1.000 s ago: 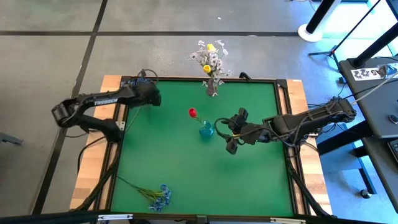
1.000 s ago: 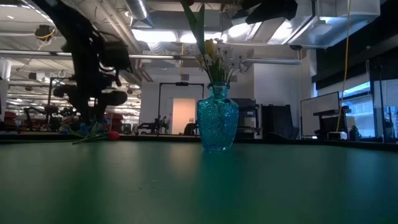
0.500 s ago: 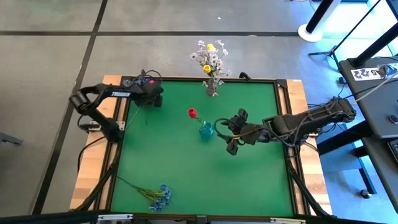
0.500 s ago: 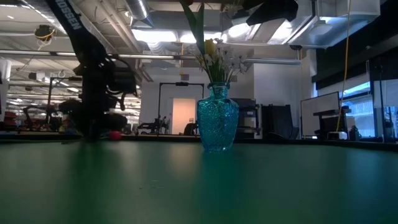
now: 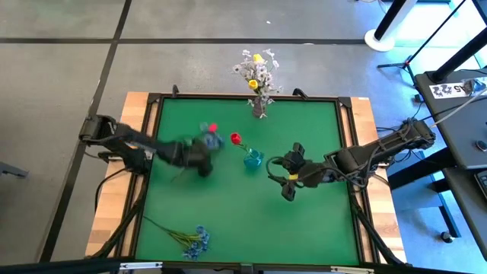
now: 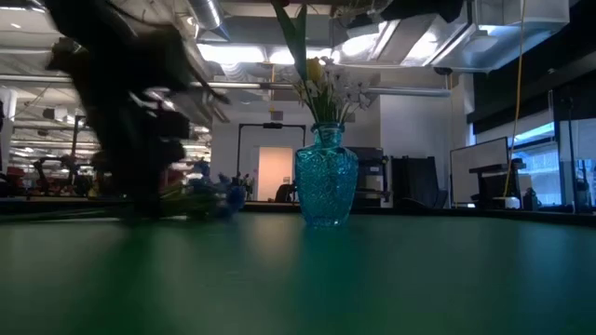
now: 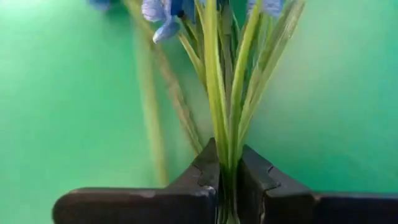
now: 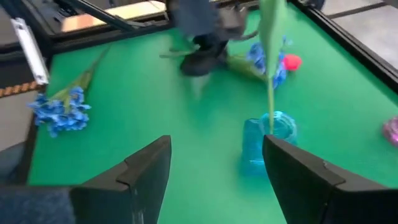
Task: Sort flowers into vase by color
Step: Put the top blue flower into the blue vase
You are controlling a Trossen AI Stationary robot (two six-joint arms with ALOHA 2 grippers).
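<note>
My left gripper (image 7: 229,180) is shut on a bunch of blue flowers (image 7: 165,11) with green stems, left of the blue vase (image 5: 253,159) near the table's middle. In the high view this gripper (image 5: 199,154) is blurred. A red bud (image 8: 290,61) shows beside the blue blooms (image 8: 261,59). The blue vase holds one red flower (image 5: 236,138). My right gripper (image 8: 214,146) stands open just right of that vase, touching nothing. Another vase (image 5: 261,106) with white and yellow flowers (image 5: 257,70) stands at the far edge. A second bunch of blue flowers (image 5: 194,242) lies near the front left corner. My left gripper pinches several thin green stems (image 7: 227,163) of the blue flowers between its two fingers, at their lower part. The fingers slant downward and the stems run straight on ahead of them, fanning out toward the blooms. Whether the blooms touch the table, I cannot tell.
The green mat (image 5: 243,221) is framed by a dark raised rim (image 5: 152,122). Open mat lies between the blue vase and the near edge. The room's stands and desks (image 5: 464,84) are beyond the table's right side.
My left gripper has swung quickly from the table's far left corner toward the middle and the blue vase, sinking a little. The blue flowers that lay at that corner have come along with it. My right gripper has drifted slightly toward the near edge.
</note>
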